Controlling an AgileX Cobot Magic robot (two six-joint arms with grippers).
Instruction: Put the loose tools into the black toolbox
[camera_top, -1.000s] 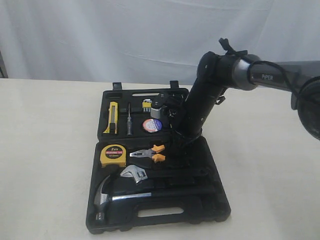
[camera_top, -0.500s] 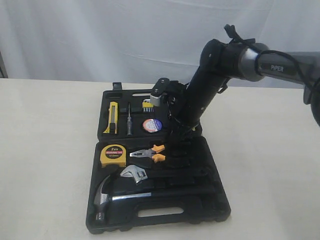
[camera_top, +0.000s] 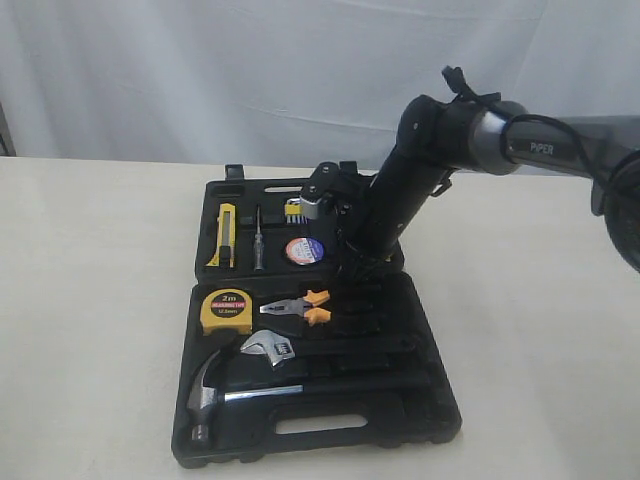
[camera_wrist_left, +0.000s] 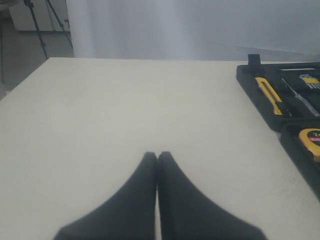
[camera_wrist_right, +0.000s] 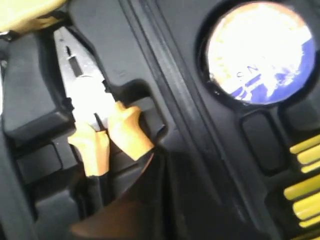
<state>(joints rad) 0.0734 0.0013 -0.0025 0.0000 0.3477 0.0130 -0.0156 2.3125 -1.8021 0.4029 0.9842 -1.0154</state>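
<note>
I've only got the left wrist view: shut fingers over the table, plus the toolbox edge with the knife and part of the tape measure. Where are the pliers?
Observer: The pliers lie in a recess of the black toolbox, right beside the tape measure.
Operator: And the tape roll?
Observer: The tape roll sits in a round recess in the other half of the case.
Operator: What is the right gripper doing?
Observer: The right gripper is shut, holds nothing that I can see, and its tips are close to the pliers' orange handles.
</note>
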